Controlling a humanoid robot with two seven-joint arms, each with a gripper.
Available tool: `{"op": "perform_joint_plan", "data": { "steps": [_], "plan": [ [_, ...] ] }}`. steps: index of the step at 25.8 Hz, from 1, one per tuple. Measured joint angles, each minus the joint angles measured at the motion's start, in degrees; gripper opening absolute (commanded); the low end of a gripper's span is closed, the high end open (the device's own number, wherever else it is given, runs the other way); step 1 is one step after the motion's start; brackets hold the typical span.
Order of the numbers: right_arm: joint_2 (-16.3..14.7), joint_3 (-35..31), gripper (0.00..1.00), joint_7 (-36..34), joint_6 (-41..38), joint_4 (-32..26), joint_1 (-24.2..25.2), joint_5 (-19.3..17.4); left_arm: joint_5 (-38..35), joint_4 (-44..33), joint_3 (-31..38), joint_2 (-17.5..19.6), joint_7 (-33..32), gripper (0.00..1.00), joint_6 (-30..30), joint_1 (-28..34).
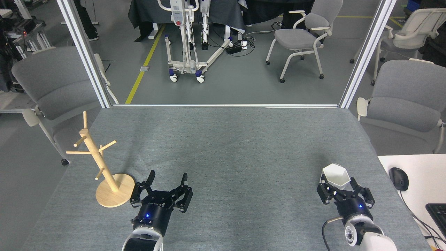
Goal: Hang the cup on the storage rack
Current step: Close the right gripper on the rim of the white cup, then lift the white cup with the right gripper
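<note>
Matt white cup (336, 175) — pale smooth wooden rack (101, 164) — grey felt-like tabletop (237, 153)

white hexagonal faceted cup (336, 176): upright, rim up, table's right side
light wooden peg rack (101, 164): upright, round base, table's left edge

A table (230, 146) covered in grey felt-like cloth carries two things. The storage rack (104, 167) stands upright on its round base near the left edge. The cup (336, 176) sits well apart near the right edge, mouth up.
</note>
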Motion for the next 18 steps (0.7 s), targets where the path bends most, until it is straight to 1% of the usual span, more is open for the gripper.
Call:
{"op": "perform_joint_plan", "data": {
  "steps": [18],
  "plan": [
    [-0.3, 1.2, 1.0, -0.2, 0.1, 4.7, -3.1, 0.0, 0.0, 0.1, 0.0, -0.2, 0.0, 1.0, -0.2, 0.1]
  ]
}}
